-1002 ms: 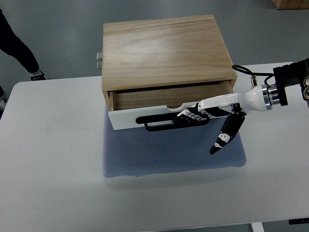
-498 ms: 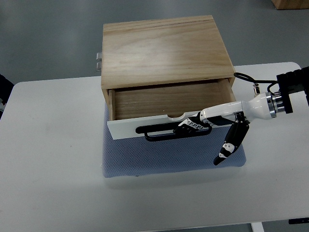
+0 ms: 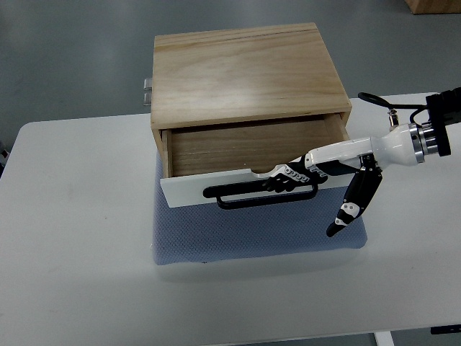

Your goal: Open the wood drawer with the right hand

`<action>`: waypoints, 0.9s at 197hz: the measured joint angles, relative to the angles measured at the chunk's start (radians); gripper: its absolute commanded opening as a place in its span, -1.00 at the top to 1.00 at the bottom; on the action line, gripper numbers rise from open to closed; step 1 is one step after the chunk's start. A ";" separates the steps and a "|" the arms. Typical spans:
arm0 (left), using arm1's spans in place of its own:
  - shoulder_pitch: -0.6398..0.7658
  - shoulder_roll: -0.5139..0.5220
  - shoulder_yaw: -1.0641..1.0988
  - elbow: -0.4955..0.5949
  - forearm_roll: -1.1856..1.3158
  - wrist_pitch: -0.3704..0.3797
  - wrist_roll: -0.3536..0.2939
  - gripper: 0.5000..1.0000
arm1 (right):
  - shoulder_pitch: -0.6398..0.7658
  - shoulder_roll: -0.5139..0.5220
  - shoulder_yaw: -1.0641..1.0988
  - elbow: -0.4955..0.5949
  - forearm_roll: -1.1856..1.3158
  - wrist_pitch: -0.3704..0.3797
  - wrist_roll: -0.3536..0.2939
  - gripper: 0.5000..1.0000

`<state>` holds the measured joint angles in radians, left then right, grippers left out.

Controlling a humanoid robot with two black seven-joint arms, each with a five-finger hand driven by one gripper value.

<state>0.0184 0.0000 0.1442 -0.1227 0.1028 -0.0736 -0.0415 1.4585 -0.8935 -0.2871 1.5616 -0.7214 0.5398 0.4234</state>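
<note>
The robot's right hand [image 3: 306, 176] hooks its fingers [image 3: 288, 177] around the black handle [image 3: 261, 194] of the partly open wood drawer [image 3: 248, 169], whose box sits on a blue mat [image 3: 252, 234] on the white table [image 3: 79, 238].

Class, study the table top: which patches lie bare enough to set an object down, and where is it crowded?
Bare: the white table left of the blue mat, and the strip along its near edge. Crowded: the mat's right part, where the right hand hooks the black handle of the part-open wood drawer.

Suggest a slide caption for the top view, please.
Right hand hooked on the black handle, wood drawer partly open.
</note>
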 measured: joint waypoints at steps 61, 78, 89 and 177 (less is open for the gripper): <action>0.000 0.000 0.000 0.000 0.000 0.000 0.000 -1.00 | 0.055 -0.054 0.004 0.040 0.005 0.061 0.000 -0.78; 0.000 0.000 0.000 0.000 0.000 0.000 0.000 -1.00 | 0.086 -0.082 0.005 0.046 0.008 0.069 0.001 -0.78; 0.000 0.000 0.000 0.000 0.000 0.000 0.000 -1.00 | 0.107 -0.105 0.014 0.047 0.011 0.071 0.002 -0.78; 0.000 0.000 0.000 0.000 0.000 0.000 0.000 -1.00 | 0.016 -0.258 0.320 -0.193 0.444 0.071 0.005 -0.78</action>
<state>0.0185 0.0000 0.1442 -0.1227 0.1028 -0.0736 -0.0412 1.4746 -1.1512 0.0325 1.3681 -0.2771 0.6109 0.4284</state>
